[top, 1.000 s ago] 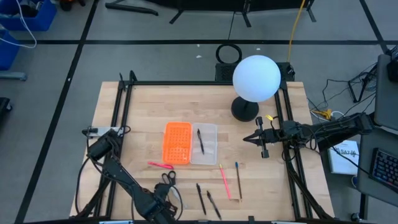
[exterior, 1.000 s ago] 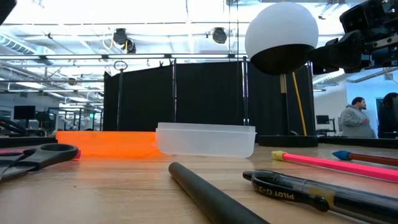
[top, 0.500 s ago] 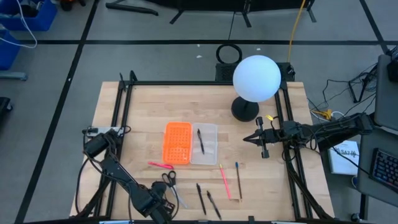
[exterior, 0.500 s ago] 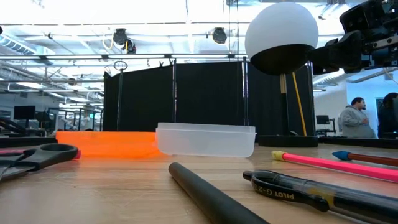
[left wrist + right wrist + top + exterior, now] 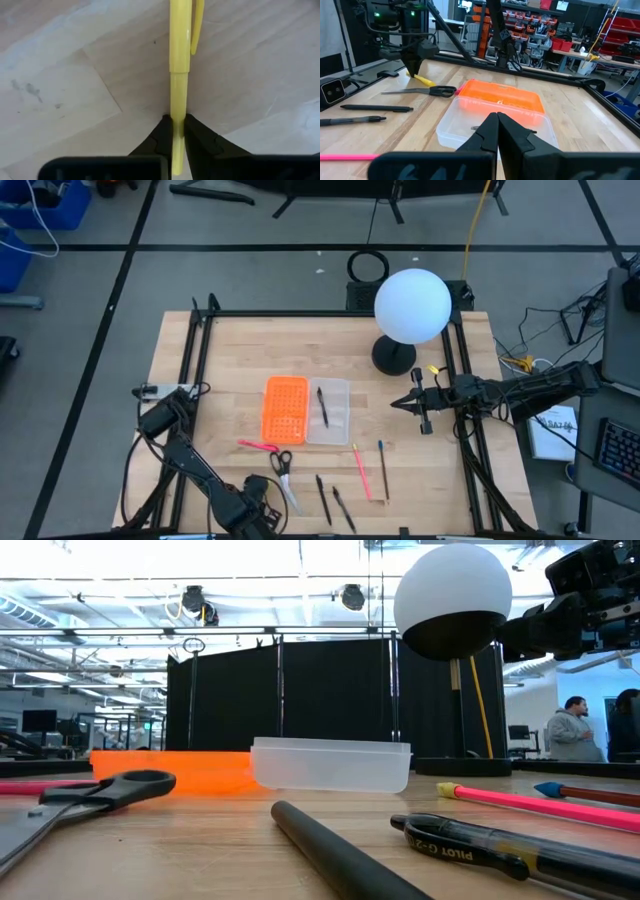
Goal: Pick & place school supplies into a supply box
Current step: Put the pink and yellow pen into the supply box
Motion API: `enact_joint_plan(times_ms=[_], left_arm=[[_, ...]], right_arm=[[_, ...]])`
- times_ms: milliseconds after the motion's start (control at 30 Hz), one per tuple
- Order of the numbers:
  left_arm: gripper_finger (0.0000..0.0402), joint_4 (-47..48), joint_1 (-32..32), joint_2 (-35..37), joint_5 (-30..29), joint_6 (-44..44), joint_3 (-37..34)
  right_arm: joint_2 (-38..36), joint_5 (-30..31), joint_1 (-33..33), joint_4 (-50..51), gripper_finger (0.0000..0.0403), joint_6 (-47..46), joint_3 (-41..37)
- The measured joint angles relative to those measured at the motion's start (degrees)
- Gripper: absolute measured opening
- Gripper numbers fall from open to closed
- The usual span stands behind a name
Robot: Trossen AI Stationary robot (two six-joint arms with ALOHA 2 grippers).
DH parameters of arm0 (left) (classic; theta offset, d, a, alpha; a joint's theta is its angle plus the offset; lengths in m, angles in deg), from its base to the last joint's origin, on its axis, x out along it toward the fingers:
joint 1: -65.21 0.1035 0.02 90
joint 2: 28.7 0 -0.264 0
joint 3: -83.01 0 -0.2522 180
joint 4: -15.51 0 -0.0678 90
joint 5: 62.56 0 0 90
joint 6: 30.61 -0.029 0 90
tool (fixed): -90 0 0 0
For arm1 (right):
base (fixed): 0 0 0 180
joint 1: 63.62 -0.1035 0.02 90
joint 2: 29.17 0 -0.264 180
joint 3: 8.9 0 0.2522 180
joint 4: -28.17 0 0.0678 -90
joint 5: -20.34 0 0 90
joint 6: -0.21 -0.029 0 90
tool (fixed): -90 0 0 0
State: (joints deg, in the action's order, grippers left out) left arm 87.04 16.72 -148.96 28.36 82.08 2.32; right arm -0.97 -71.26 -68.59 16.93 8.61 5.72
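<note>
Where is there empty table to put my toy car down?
The bare wood between the orange box half and the left rail is free, and the stretch behind the box toward the lamp. The front edge is crowded with scissors, pens and pencils.

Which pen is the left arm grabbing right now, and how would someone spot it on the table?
Go to the wooden table's edge farthest from the white globe lamp, where the left gripper is down beside the scissors. Its jaws pinch the yellow pen lying flat on the wood: the only yellow one, the other pens being pink, black or reddish-brown.
</note>
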Motion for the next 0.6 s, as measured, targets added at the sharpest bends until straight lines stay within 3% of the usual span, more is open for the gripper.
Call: enact_joint_plan(times_ms=[400,600], left_arm=[[0.0028,9.2,-1.1,-0.1,-9.9,0.5,11.2],[0.0018,14.9,1.4,-0.1,-16.2,0.3,16.5]], right_arm=[[0.0,0.0,0.0,0.0,0.0,0.0,0.0],[0.0,0.0,0.0,0.0,0.0,0.0,0.0]])
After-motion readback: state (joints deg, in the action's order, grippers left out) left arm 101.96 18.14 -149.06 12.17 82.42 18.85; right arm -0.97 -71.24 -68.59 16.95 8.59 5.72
